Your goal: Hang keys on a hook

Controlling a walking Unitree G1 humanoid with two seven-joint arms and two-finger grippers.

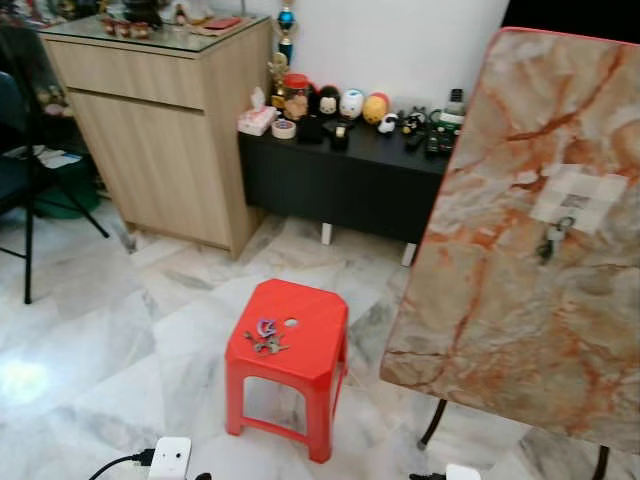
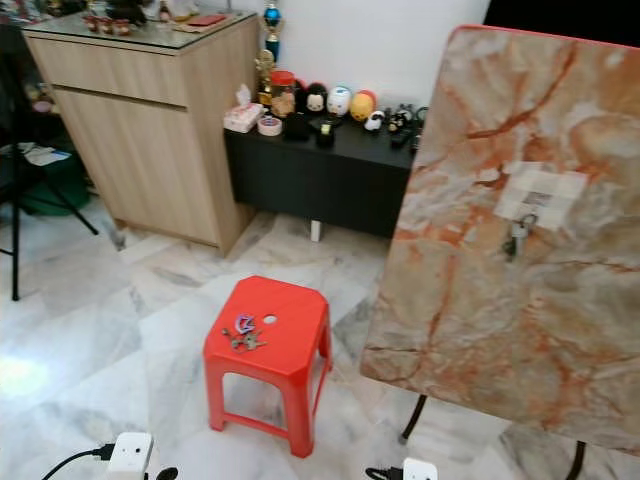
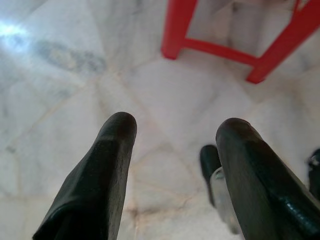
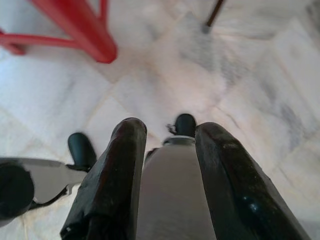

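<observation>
Two grippers: both mine, both hanging low over the marble floor [image 3: 65,80], holding nothing.
Left gripper [image 3: 175,130]: fingers spread apart, pointing down at pale floor tiles, with the red stool's legs just beyond them.
Right gripper [image 4: 167,132]: fingers apart too, floor showing between the tips, a red stool leg off to one side.
Keys [image 1: 266,338]: a small bunch lying loose on the seat of the red stool [image 1: 305,345], beside its round centre hole.
Hook [image 1: 556,232]: fixed on the tilted marble-patterned tabletop [image 1: 500,300] to my right, under a patch of pale tape; another set of keys already hangs from it.
Behind: a wooden cabinet [image 1: 160,130] and a low black console [image 1: 340,180] crowded with small figurines.
</observation>
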